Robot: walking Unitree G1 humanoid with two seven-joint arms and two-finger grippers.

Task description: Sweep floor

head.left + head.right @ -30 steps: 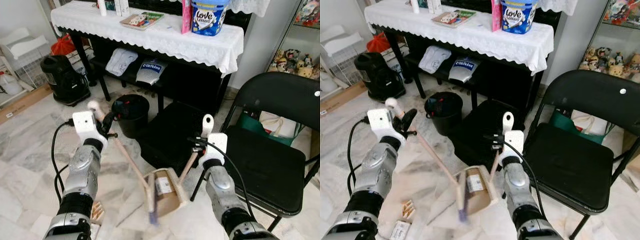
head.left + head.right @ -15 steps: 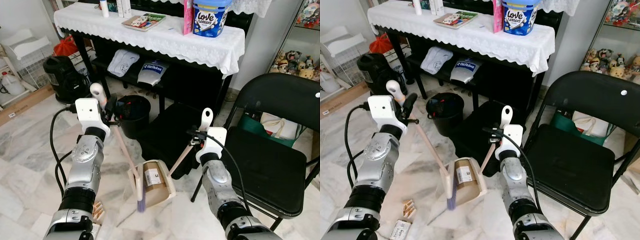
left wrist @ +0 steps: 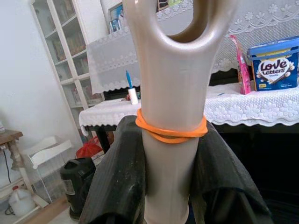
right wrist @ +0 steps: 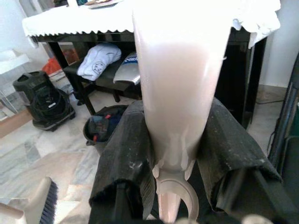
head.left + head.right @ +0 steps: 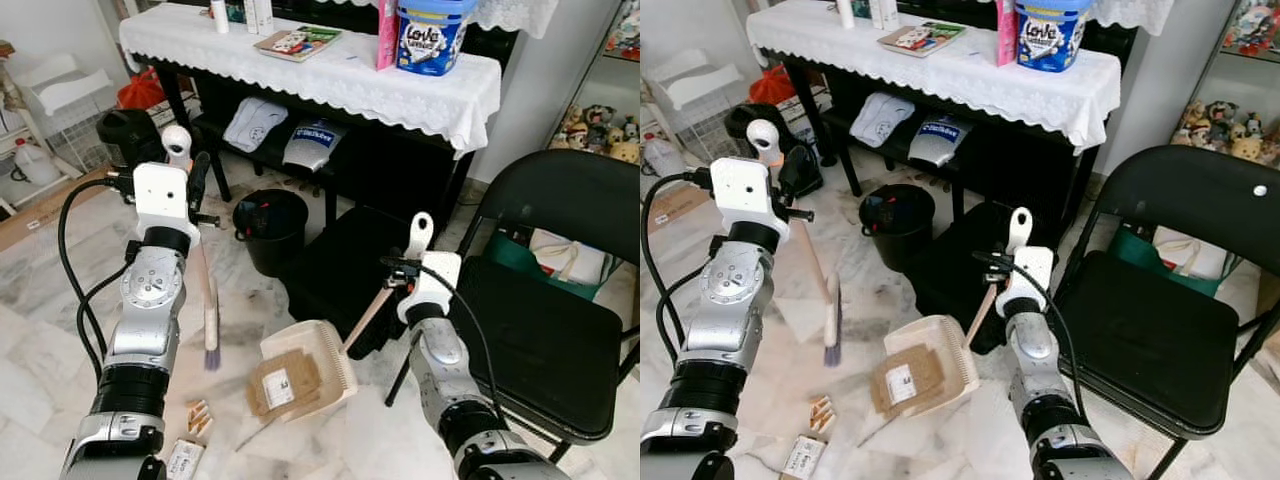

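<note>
My left gripper (image 5: 188, 182) is shut on the top of a beige hand brush's handle (image 3: 170, 140). The brush hangs nearly upright, with its dark bristles (image 5: 212, 355) just above the marble floor, left of the dustpan. My right gripper (image 5: 405, 278) is shut on the long handle (image 4: 175, 93) of the beige dustpan (image 5: 318, 352). The pan rests tilted on the floor between my arms, and a brown cardboard piece (image 5: 281, 383) with a white label lies in its mouth. Small litter bits (image 5: 197, 416) and a packet (image 5: 183, 459) lie on the floor by my left arm.
A black bin (image 5: 268, 228) stands ahead of the dustpan, and a dark low stool (image 5: 345, 270) is beside it under the table with the white lace cloth (image 5: 330, 75). A black folding chair (image 5: 545, 320) is close on the right. A black appliance (image 5: 128, 138) stands at the left.
My left arm has lifted the brush out of the dustpan and swung it to the left. The dustpan has stayed at about the same height, with the cardboard piece in it.
</note>
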